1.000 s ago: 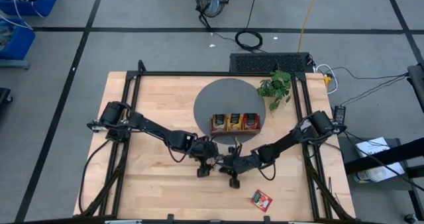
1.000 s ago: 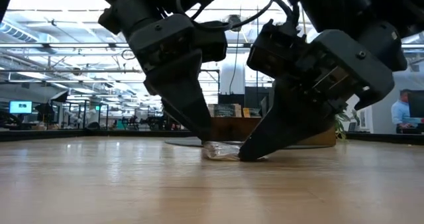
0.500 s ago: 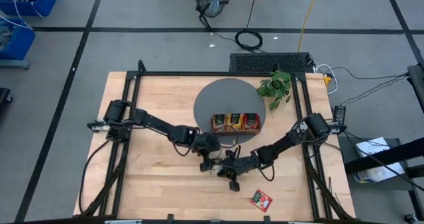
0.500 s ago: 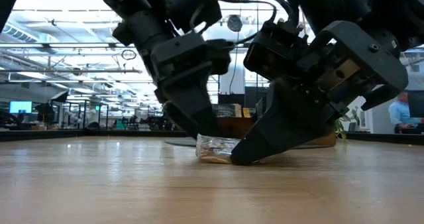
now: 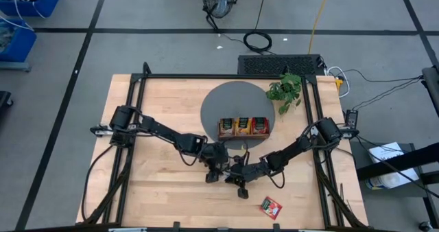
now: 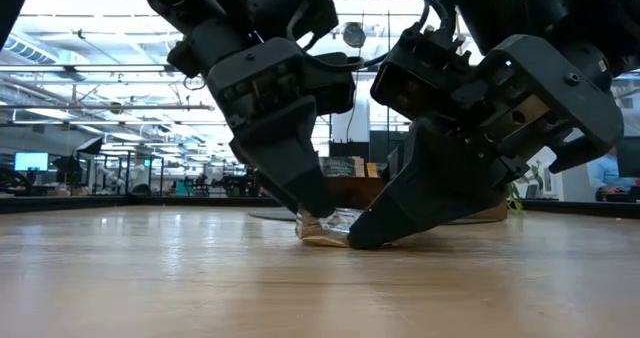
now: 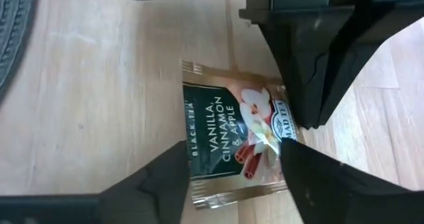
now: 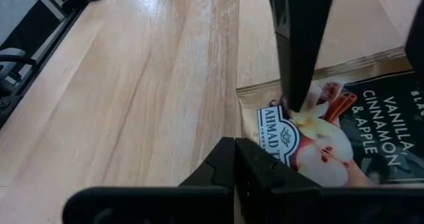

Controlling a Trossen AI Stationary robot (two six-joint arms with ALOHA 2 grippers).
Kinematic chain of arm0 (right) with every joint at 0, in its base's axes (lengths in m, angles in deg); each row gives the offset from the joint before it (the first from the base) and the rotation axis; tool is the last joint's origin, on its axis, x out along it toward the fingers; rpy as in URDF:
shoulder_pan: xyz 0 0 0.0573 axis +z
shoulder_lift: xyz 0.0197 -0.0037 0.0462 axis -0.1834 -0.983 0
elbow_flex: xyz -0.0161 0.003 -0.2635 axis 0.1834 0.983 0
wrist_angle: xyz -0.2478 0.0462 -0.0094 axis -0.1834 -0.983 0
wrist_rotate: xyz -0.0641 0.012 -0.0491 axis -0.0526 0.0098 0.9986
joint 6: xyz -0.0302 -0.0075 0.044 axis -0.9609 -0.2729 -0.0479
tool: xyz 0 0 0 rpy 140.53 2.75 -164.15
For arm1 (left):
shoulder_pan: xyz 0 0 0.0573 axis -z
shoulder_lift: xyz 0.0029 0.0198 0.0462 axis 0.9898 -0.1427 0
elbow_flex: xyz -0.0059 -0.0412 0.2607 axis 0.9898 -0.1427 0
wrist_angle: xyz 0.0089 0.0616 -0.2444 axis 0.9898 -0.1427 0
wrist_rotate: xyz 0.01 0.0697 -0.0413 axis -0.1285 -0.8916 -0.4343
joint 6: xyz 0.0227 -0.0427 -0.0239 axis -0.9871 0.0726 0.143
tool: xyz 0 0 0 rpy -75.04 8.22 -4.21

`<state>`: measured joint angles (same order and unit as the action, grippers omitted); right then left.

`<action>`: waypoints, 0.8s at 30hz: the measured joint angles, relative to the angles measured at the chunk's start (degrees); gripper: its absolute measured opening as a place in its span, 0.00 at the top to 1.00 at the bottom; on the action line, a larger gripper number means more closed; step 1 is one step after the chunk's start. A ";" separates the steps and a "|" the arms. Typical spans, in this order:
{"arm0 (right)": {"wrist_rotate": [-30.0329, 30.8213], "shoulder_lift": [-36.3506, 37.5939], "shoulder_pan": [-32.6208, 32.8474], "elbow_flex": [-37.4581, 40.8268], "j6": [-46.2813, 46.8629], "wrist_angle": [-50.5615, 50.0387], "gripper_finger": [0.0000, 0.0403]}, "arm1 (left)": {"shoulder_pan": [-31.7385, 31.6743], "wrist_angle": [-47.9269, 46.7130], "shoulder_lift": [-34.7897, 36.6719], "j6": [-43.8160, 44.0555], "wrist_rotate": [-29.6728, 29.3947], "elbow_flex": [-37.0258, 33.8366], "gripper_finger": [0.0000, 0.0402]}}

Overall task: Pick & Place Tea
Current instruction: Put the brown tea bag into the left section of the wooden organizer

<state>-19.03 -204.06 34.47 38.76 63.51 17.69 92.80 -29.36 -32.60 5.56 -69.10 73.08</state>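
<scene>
Now your left pincer (image 7: 232, 177) straddles the beige vanilla-cinnamon tea sachet (image 7: 232, 141) lying flat on the wooden surface (image 5: 164, 191), fingers apart at its two edges, while your right pincer (image 8: 240, 168), shut tight, presses its tip on the sachet's far end. Close unevenly and the flat packet could slide or buckle rather than lift, judging by how low it lies. From overhead both arms hide it, and whether the left fingers touch it yet is unclear.

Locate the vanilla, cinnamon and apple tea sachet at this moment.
The beige sachet lies flat on the wooden table, near its middle, in front of the wooden tray. The left pincer straddles it and the shut right pincer presses one edge.
</scene>
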 joint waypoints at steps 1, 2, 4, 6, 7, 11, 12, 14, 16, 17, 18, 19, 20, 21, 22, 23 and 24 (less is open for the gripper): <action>0.04 0.00 0.00 0.00 -0.14 0.00 1.00 | 0.00 -0.27 0.00 0.01 0.00 0.00 0.48; 0.08 0.00 0.00 0.00 -0.23 0.00 1.00 | 0.00 -0.49 0.00 0.04 0.02 0.00 0.52; 0.45 0.00 0.00 0.00 -0.43 0.00 1.00 | 0.09 -0.59 0.00 0.00 0.11 -0.04 0.61; 1.33 0.00 0.02 0.00 -0.43 -0.02 1.00 | 0.30 -0.61 0.00 -0.29 0.22 -0.04 0.69; 1.36 0.00 0.02 0.00 -0.47 -0.01 1.00 | 0.44 -0.65 0.00 -0.64 0.26 -0.07 0.74; 1.64 0.00 0.02 0.00 -0.71 0.03 1.00 | 0.77 -0.67 -0.07 -1.82 0.48 -0.11 0.92; 2.04 0.00 0.04 0.01 -0.91 0.12 1.00 | 0.84 -0.66 -0.07 -1.97 0.46 -0.11 0.96; 2.82 -0.02 0.11 0.02 -1.39 0.20 1.00 | 0.94 -0.66 -0.07 -2.07 0.46 -0.11 0.98; 2.86 -0.02 0.11 0.07 -2.27 0.48 1.00 | 1.04 -0.68 -0.07 -2.71 0.40 -0.11 0.97; 2.92 -0.02 0.15 0.13 -2.71 0.93 1.00 | 1.11 -0.70 -0.07 -3.00 0.29 -0.09 0.97; 2.97 0.10 0.32 0.22 -3.36 1.44 1.00 | 1.11 -1.13 -0.07 -3.06 0.24 0.10 0.98; 3.06 0.18 0.53 0.27 -4.27 2.04 1.00 | 1.11 -2.03 -0.07 -3.07 0.26 0.61 0.98; 3.02 0.36 0.81 0.34 -5.24 3.33 1.00 | 1.11 -3.32 -0.07 -3.19 0.24 1.28 0.99; 2.84 0.69 1.16 0.37 -6.23 4.44 1.00 | 1.11 -4.83 -0.07 -3.45 0.24 2.13 0.99; 1.95 1.17 1.44 0.37 -7.32 4.91 1.00 | 1.12 -6.24 0.07 -3.79 0.22 2.99 0.98; 1.09 1.73 1.69 0.34 -8.20 5.38 1.00 | 1.14 -7.76 0.40 -4.32 -0.07 3.89 0.98; 1.05 2.38 1.98 0.33 -8.81 5.93 1.00 | 1.16 -9.11 0.63 -4.80 -0.79 4.97 0.97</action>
<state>-17.98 -201.68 36.45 39.09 54.70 23.62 93.96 -38.47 -31.97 0.76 -69.89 78.05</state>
